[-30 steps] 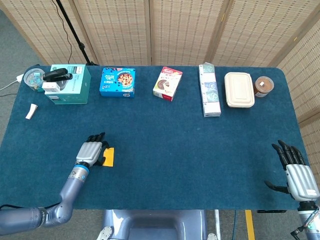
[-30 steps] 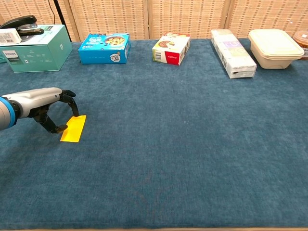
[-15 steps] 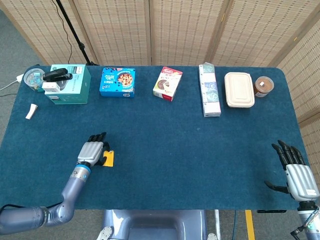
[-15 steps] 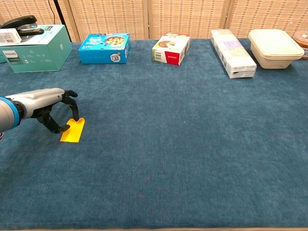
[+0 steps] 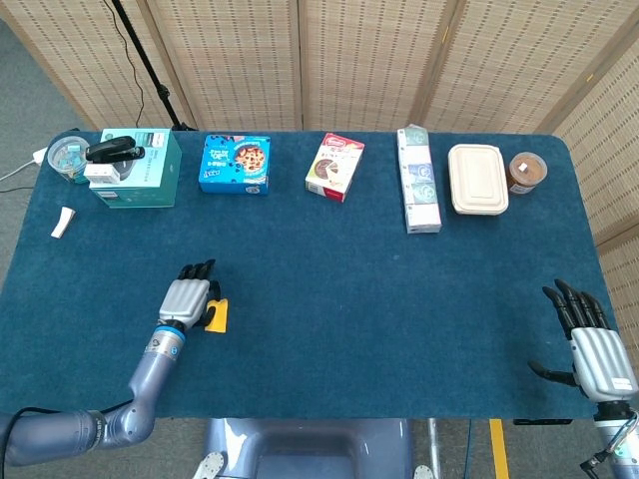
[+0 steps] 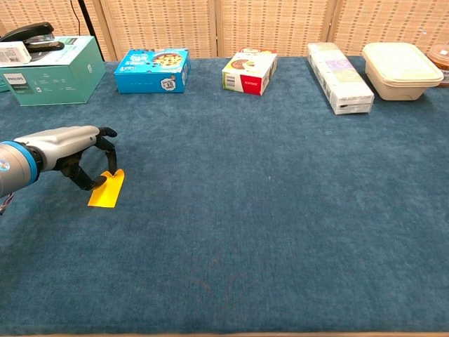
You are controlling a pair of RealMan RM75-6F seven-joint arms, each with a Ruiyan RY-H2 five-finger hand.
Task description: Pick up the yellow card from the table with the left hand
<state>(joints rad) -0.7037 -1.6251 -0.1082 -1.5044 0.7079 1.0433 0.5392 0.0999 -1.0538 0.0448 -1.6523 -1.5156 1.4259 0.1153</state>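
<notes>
The yellow card [image 5: 218, 316] [image 6: 106, 192] lies at the front left of the blue table [image 5: 379, 299]. Its far edge curls up off the cloth while its near end rests on the table. My left hand [image 5: 189, 300] [image 6: 73, 150] is over the card's left far corner, thumb and curled fingers pinching the raised edge. At the table's front right corner, my right hand [image 5: 591, 346] hangs with fingers spread and holds nothing; the chest view does not show it.
Along the back edge stand a teal box [image 5: 140, 165] [image 6: 50, 72] with a black stapler [image 6: 28, 32] on top, a blue cookie box [image 5: 236, 164], a red-and-white box [image 5: 334, 167], a long box [image 5: 419, 180], a beige lidded container [image 5: 477, 180] and a brown cup [image 5: 526, 172].
The card lay flat a second ago; its far edge has since curled up under my left hand's fingers. The hand has shifted slightly forward over it. The right hand has not moved.
</notes>
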